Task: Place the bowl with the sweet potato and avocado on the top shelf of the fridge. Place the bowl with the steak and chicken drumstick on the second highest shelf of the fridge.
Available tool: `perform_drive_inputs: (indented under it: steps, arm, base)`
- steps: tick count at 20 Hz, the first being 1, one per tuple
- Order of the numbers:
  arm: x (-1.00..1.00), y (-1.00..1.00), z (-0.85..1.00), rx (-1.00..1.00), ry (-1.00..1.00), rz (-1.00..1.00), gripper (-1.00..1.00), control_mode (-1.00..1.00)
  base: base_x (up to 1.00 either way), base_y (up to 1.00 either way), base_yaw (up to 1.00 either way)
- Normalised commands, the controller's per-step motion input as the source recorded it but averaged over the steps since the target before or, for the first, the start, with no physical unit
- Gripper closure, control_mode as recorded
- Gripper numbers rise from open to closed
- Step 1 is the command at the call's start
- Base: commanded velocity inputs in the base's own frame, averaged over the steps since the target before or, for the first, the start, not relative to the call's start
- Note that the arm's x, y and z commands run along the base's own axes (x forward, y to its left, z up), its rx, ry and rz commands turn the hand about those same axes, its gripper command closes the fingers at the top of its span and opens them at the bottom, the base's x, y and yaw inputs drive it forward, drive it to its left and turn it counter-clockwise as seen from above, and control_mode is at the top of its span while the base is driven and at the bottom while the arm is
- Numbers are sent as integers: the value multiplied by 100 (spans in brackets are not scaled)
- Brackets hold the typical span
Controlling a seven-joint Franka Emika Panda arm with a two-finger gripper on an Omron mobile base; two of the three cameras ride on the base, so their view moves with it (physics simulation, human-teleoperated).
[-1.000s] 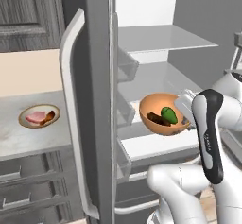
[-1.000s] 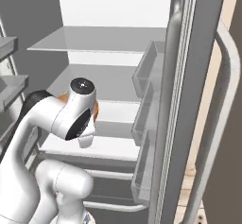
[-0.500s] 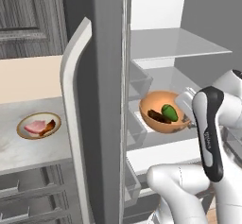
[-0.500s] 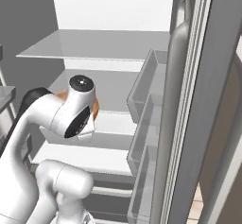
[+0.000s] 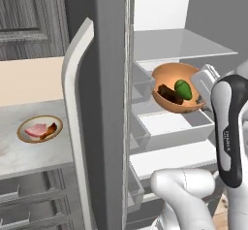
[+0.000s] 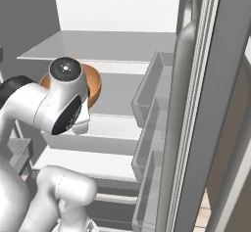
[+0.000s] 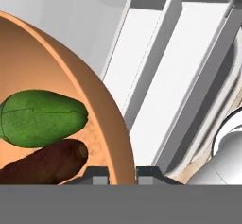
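The pincer [image 7: 122, 172] was clamped on the rim of the orange bowl [image 5: 175, 91], one fingertip inside the wall and one outside. The bowl was held in the air in front of the open fridge [image 5: 164, 44], tilted, level with the middle shelves and below the top shelf [image 5: 177, 43]. Inside it lay the green avocado [image 5: 183, 89] above the dark sweet potato [image 5: 169, 94], the two touching. From the right base view, the bowl's edge [image 6: 93, 81] showed behind the arm's wrist. The second bowl [image 5: 39, 128], with the steak and the drumstick, sat on the grey tabletop [image 5: 34, 151] left of the fridge door [image 5: 80, 127], near its back edge.
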Motion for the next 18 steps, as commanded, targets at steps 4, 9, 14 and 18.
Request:
perform_drive_inputs:
  steps: [4,9,14,18]
  arm:
    - [0,-9,100,1,-25,-2,100,-100]
    - [60,-1,81,0,-17,-2,100,-100]
    - [100,0,39,0,-5,-6,100,-100]
    - [100,0,0,-1,6,-9,100,-100]
  base:
    - [0,0,0]
    - [0,0,0]
    - [0,0,0]
    - [0,0,0]
